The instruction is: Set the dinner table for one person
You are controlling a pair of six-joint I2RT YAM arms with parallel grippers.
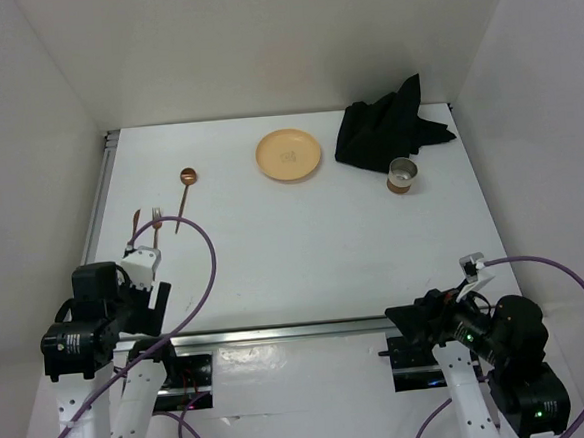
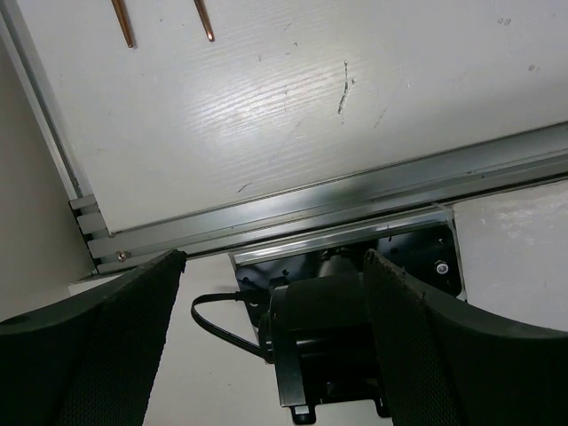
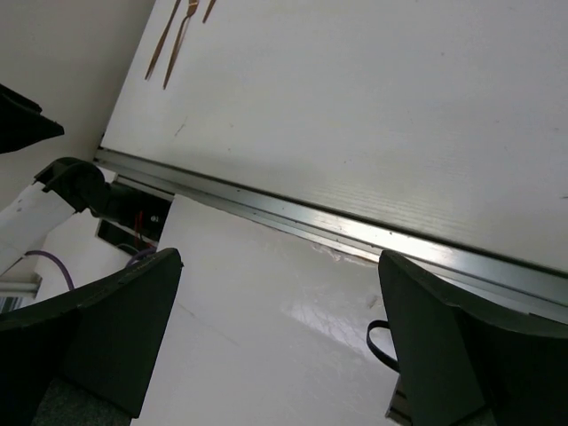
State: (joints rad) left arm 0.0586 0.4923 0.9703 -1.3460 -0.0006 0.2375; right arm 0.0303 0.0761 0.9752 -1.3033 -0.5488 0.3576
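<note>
The dinner table [image 1: 304, 248] is a white top with metal rails. At its far side lie a tan plate [image 1: 288, 154], a crumpled black cloth [image 1: 390, 122] and a small metal cup [image 1: 401, 175]. At the left lie a copper spoon [image 1: 186, 191], fork [image 1: 157, 220] and knife [image 1: 135, 226]. My left gripper [image 1: 144, 318] is open and empty above the near rail [image 2: 311, 209], with two copper handle ends [image 2: 122, 22] at the top of its view. My right gripper [image 1: 408, 323] is open and empty at the near edge; its view shows the cutlery [image 3: 169, 40] far off.
The left arm's black base mount [image 2: 337, 328] sits directly below the left gripper. A purple cable [image 1: 210, 265] loops over the table's near left part. White walls enclose the table on three sides.
</note>
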